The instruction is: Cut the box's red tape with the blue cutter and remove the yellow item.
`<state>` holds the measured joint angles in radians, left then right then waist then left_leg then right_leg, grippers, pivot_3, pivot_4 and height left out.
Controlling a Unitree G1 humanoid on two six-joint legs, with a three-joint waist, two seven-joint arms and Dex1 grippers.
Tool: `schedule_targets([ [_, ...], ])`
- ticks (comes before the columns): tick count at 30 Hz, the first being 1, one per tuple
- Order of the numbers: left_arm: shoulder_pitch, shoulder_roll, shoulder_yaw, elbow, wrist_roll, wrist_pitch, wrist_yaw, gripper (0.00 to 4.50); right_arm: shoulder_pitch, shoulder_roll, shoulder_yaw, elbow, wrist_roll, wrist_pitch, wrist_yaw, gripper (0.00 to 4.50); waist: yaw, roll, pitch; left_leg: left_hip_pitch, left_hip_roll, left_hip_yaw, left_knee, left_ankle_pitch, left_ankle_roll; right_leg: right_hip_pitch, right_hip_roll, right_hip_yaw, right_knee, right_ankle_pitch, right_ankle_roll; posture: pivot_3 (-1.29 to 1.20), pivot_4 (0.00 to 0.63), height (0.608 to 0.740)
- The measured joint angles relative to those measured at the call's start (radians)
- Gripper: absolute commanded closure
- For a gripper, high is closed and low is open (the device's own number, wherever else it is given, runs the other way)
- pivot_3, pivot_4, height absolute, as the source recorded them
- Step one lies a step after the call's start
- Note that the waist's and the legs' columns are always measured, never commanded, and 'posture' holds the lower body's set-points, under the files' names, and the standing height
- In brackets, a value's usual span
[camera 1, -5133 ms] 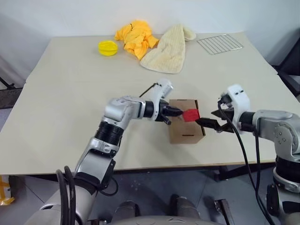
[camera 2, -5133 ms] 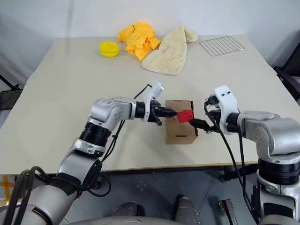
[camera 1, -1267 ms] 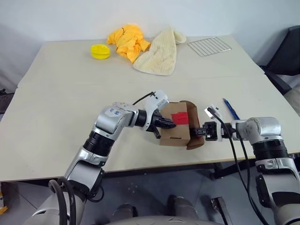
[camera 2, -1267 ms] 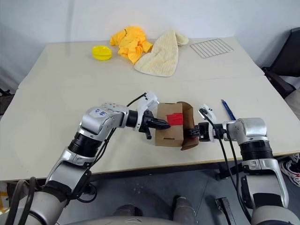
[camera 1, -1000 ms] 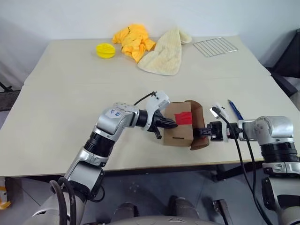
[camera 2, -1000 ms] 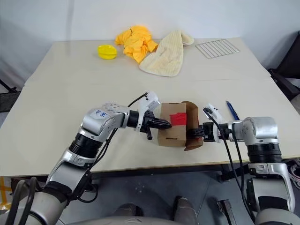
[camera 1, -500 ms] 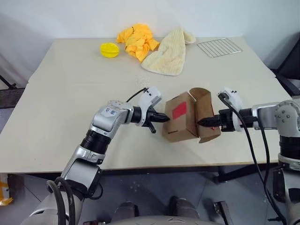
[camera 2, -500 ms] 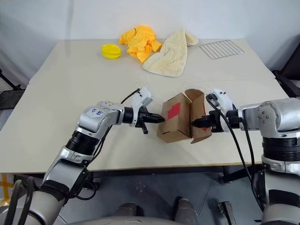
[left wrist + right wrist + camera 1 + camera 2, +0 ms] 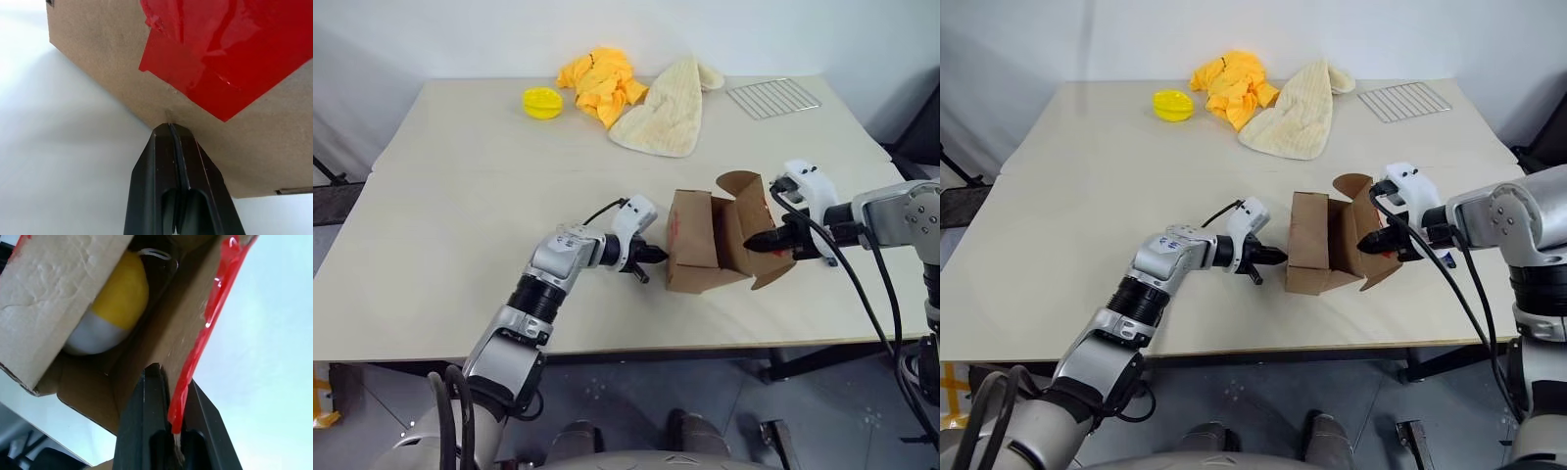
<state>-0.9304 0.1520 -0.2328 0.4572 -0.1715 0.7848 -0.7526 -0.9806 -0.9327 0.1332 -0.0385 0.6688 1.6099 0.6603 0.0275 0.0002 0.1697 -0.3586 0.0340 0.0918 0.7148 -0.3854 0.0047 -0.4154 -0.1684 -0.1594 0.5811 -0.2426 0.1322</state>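
The brown box (image 9: 690, 245) stands tipped up near the table's front edge, with its flaps splayed open to the right. My right gripper (image 9: 754, 238) is shut on one flap (image 9: 146, 333), and torn red tape (image 9: 215, 308) runs along that flap's edge. Inside the open box lies the yellow item (image 9: 117, 298), egg-shaped with a white end. My left gripper (image 9: 654, 255) is shut, and its tips (image 9: 169, 128) press the box's left face just below a patch of red tape (image 9: 220, 54). The blue cutter is hidden.
At the table's back lie a round yellow dish (image 9: 540, 102), a yellow-orange cloth (image 9: 597, 78), a cream towel (image 9: 661, 113) and a wire rack (image 9: 773, 98). The table's front edge (image 9: 636, 343) runs just before the box.
My right gripper has risen and rolled, tipping the box further onto its end by the flap. My left gripper has dropped a little and stays against the box's left face.
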Motion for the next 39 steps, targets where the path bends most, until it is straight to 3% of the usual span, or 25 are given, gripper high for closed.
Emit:
schedule_targets([
  [15, -0.008, -0.060, 0.049, 0.069, 0.018, -0.067, 0.031, 4.50, -0.118, -0.004, 0.147, 0.001, -0.067, -0.001, -0.010, 4.43, -0.002, 0.000, 0.000, -0.001, 0.000, 0.000, 0.000, 0.000, 0.000, -0.001, 0.000, 0.000, 0.000, 0.000, 0.000, 0.00, 0.150, 0.740],
  [20, 0.035, -0.018, 0.079, 0.008, 0.004, -0.023, 0.030, 4.50, -0.125, -0.015, 0.216, 0.002, -0.113, -0.058, 0.015, 4.43, -0.008, 0.000, 0.000, -0.001, 0.000, 0.000, -0.001, 0.000, 0.000, -0.003, 0.000, 0.000, 0.000, 0.000, 0.000, 0.00, 0.150, 0.740],
  [23, 0.059, 0.006, 0.101, -0.049, -0.027, 0.030, 0.021, 4.50, -0.135, -0.015, 0.224, 0.006, -0.123, -0.065, 0.036, 4.43, -0.008, 0.000, 0.000, -0.010, 0.000, 0.001, 0.001, 0.000, 0.000, -0.012, 0.000, 0.000, 0.003, 0.000, 0.000, 0.00, 0.150, 0.740],
  [30, 0.056, 0.058, 0.233, -0.122, -0.152, 0.163, 0.009, 4.50, -0.144, -0.016, 0.266, 0.021, -0.146, -0.087, 0.085, 4.43, -0.005, 0.000, 0.000, -0.013, 0.000, 0.001, 0.000, 0.000, 0.000, -0.014, 0.000, 0.000, 0.002, 0.000, 0.000, 0.00, 0.150, 0.740],
  [39, -0.114, -0.034, 0.389, -0.209, -0.452, 0.399, -0.013, 4.50, -0.154, -0.014, 0.281, 0.026, -0.168, -0.088, 0.110, 4.43, -0.008, -0.001, 0.001, -0.013, 0.000, 0.001, 0.000, 0.000, 0.000, -0.014, 0.000, 0.000, 0.002, 0.000, 0.001, 0.00, 0.150, 0.740],
])
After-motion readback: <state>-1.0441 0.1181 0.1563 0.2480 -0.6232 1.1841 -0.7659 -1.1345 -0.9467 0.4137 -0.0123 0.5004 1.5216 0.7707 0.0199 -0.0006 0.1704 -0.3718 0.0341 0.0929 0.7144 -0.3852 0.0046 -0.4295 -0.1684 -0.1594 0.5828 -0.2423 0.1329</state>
